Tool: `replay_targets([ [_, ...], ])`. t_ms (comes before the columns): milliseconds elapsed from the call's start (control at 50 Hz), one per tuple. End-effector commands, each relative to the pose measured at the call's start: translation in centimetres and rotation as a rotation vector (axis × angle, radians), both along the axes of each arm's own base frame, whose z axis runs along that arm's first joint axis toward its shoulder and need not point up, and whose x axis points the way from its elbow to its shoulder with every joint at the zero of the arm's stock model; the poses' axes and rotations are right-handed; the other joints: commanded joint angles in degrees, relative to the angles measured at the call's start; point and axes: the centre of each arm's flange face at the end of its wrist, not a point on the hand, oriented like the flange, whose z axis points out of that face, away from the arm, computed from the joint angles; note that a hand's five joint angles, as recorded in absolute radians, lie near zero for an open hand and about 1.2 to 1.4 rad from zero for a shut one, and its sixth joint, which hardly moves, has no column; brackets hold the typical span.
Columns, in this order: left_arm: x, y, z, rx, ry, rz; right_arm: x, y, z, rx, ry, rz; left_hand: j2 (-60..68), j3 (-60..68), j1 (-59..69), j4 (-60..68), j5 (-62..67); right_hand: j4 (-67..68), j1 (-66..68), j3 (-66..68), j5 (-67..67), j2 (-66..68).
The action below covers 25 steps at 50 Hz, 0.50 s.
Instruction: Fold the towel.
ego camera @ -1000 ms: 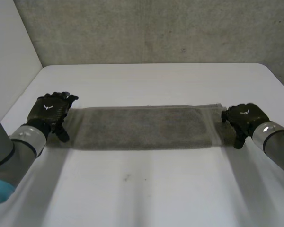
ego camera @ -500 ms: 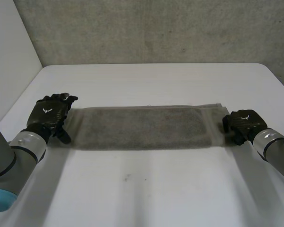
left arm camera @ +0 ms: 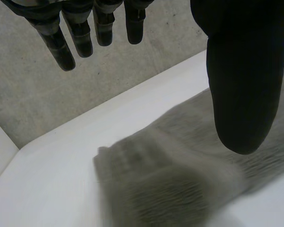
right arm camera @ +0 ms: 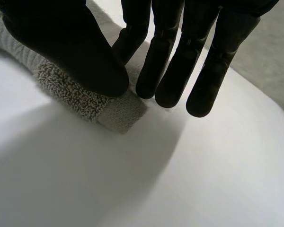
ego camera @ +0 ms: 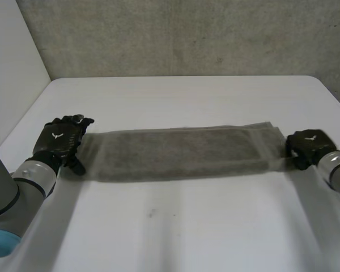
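While the towel [ego camera: 178,153] lies flat on the white bench [ego camera: 187,226] as one long, narrow folded strip, there's a hand sitting at each short end of it. Left hand [ego camera: 59,140] is at its end and has let go. In its wrist view the fingers [left arm camera: 85,38] are straight and spread, the thumb [left arm camera: 244,85] stands well apart from them, and the towel's end lies on the bench below the gap between the two, nothing pinched. Can't tell if the thumb tip actually touches the cloth.

Right hand [ego camera: 309,144] is a different story, it's got hold of the other end. Its thumb is pressed down on a corner and the first finger comes in right against it, so the cloth is pinched there. A bit of the hemmed corner pokes out past the thumb tip. The other fingers reach beyond the towel's edge, tips just above the bare bench.
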Motion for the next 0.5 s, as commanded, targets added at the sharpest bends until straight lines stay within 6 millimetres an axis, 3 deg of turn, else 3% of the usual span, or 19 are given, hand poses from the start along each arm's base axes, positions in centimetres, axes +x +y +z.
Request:
replay_targets([
  [20,0.0,0.1,0.2,-0.006,0.001,0.000,-8.3,-3.1,2.9,-0.070,0.125,-0.200,0.52,0.40,0.06,0.36,-1.72,10.30,0.77,10.47,11.08,10.66],
  [140,0.0,0.2,0.6,-0.018,0.003,0.000,-8.7,-3.4,4.3,-0.069,0.149,-0.183,0.52,0.40,0.06,0.36,-1.72,10.30,0.77,10.47,11.08,10.66],
  [200,0.1,0.2,0.8,-0.024,0.004,0.002,-7.1,-3.5,5.8,-0.102,0.122,-0.150,0.52,0.40,0.06,0.36,-1.72,10.30,0.77,10.47,11.08,10.66],
  [240,0.1,0.1,0.9,-0.027,0.005,0.002,-1.4,-2.7,8.2,-0.177,0.060,-0.026,0.52,0.40,0.06,0.36,-1.72,10.30,0.77,10.47,11.08,10.66],
  [260,0.1,0.2,0.9,-0.027,0.005,0.002,-1.4,-2.7,8.3,-0.177,0.060,-0.025,0.52,0.40,0.06,0.36,-1.72,10.30,0.77,10.47,11.08,10.66],
  [280,0.1,0.2,1.0,-0.030,0.005,0.003,1.7,-2.1,9.4,-0.209,0.022,0.041,0.52,0.40,0.06,0.36,-1.72,10.30,0.77,10.47,11.08,10.66],
  [300,0.1,0.2,1.0,-0.030,0.005,0.003,1.7,-2.1,9.4,-0.209,0.022,0.042,0.52,0.40,0.06,0.36,-1.72,10.30,0.77,10.47,11.08,10.66],
  [340,0.2,0.3,1.0,-0.032,0.005,0.005,7.4,0.0,10.9,-0.243,-0.055,0.174,0.52,0.40,0.06,0.36,-1.72,10.30,0.77,10.47,11.08,10.66],
  [360,0.2,0.3,1.0,-0.032,0.005,0.005,7.4,0.0,10.9,-0.243,-0.055,0.174,0.52,0.40,0.06,0.36,-1.72,10.30,0.77,10.47,11.08,10.66],
  [400,0.2,0.3,1.1,-0.033,0.005,0.006,12.9,3.4,10.9,-0.230,-0.117,0.319,0.52,0.40,0.06,0.36,-1.72,10.30,0.77,10.47,11.08,10.66],
  [420,0.3,0.3,1.1,-0.035,0.006,0.008,12.9,3.4,10.9,-0.230,-0.117,0.320,0.52,0.40,0.06,0.36,-1.72,10.30,0.77,10.47,11.08,10.66],
  [440,0.4,0.2,1.2,-0.038,0.006,0.014,15.9,5.7,10.5,-0.213,-0.140,0.406,0.52,0.40,0.06,0.36,-1.72,10.30,0.77,10.47,11.08,10.66],
  [460,0.4,0.2,1.2,-0.038,0.006,0.014,16.0,5.8,10.5,-0.213,-0.140,0.407,0.52,0.40,0.06,0.36,-1.72,10.30,0.77,10.47,11.08,10.66],
  [500,0.5,0.1,1.3,-0.047,0.007,0.019,22.0,11.7,9.1,-0.175,-0.172,0.601,0.52,0.40,0.06,0.36,-1.72,10.30,0.77,10.47,11.08,10.66],
])
